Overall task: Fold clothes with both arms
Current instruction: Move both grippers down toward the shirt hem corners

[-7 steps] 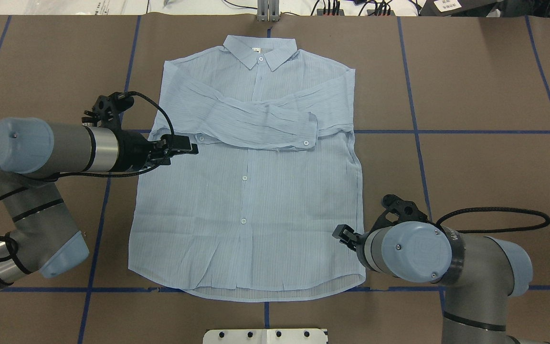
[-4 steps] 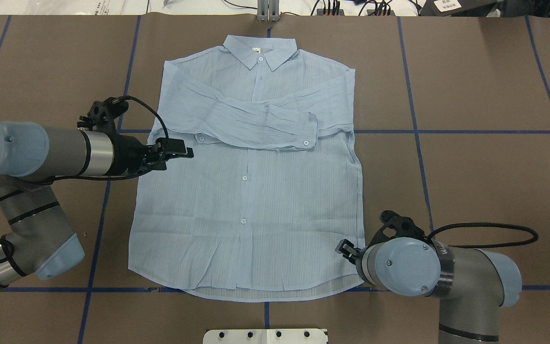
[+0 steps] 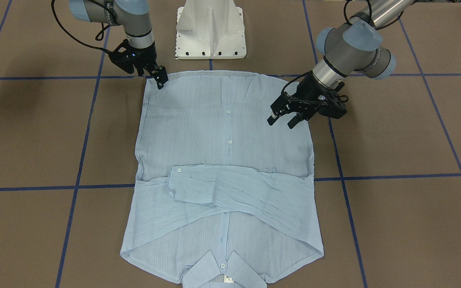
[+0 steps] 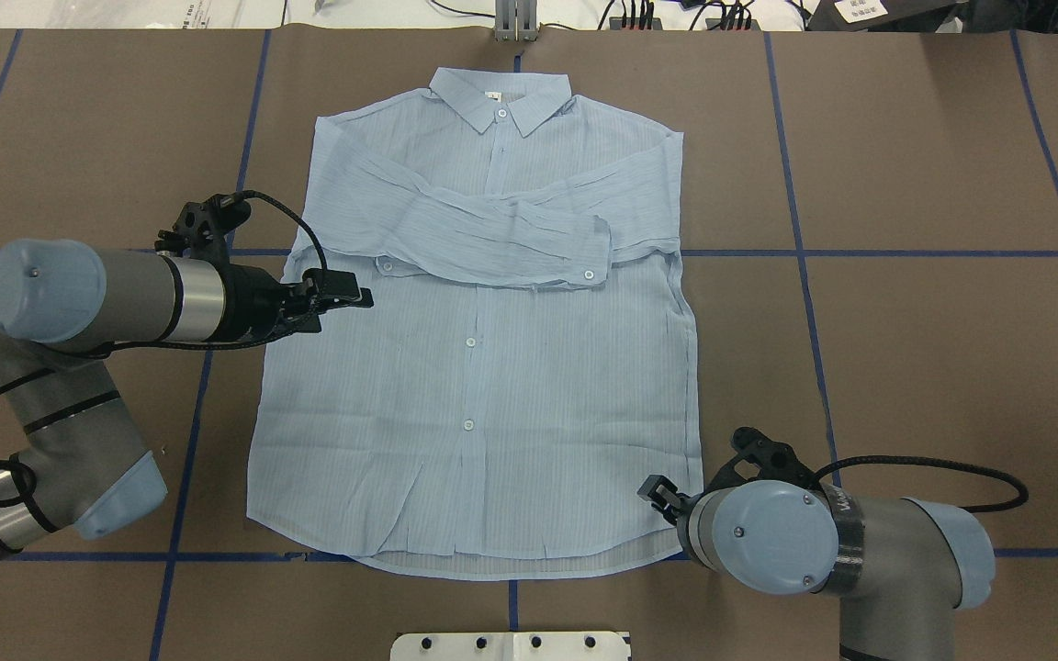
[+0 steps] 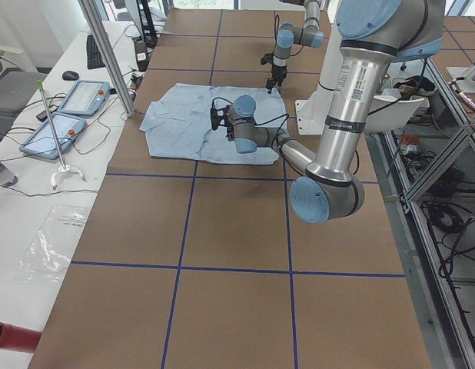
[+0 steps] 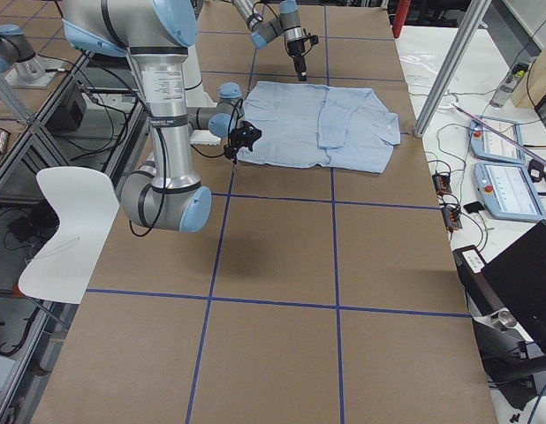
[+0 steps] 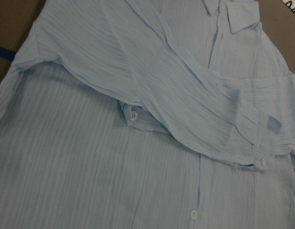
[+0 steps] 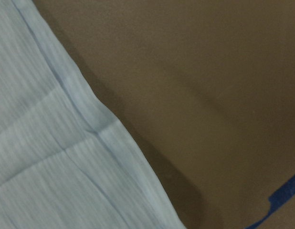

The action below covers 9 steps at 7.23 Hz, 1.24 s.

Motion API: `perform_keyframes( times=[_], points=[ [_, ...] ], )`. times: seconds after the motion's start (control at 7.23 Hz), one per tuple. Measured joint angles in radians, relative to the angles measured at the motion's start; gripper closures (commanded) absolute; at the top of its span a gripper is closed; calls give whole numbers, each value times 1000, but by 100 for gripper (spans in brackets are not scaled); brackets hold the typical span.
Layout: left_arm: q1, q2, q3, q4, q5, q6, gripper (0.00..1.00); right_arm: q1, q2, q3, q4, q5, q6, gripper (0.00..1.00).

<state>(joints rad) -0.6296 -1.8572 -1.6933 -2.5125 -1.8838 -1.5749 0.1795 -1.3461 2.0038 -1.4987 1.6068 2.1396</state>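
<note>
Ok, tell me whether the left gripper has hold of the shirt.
No, in the front-facing view the left gripper is open above the shirt, with no cloth between its fingers.

table [image 4: 906, 367]: brown, blue tape grid [image 4: 906, 253] | on it: shirt [image 4: 474, 413] spread flat, front up

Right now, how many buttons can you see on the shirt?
5 on the shirt: one at the collar, two on the front placket, one on each sleeve cuff. Others may hide under the folded sleeves.
</note>
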Motion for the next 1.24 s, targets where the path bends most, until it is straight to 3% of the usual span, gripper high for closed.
perform_keyframes(
  times=[0.14, 0.41, 0.55, 0.69, 0.97, 1.24],
  points=[
    [1, 0, 1, 0, 0, -1, 8, -1, 0, -1, 0, 0, 1, 50],
    [1, 2, 1, 0, 0, -1, 8, 0, -2, -3, 0, -2, 2, 68],
    [1, 2, 1, 0, 0, -1, 8, 3, -2, -3, 0, -2, 2, 91],
    [2, 2, 1, 0, 0, -1, 8, 6, -2, -2, 0, -1, 1, 100],
    [2, 2, 2, 0, 0, -1, 8, 17, -3, 8, -2, 5, -1, 100],
    [2, 4, 8, 0, 1, -1, 22, 22, -4, 23, -8, 10, -1, 100]
  ],
)
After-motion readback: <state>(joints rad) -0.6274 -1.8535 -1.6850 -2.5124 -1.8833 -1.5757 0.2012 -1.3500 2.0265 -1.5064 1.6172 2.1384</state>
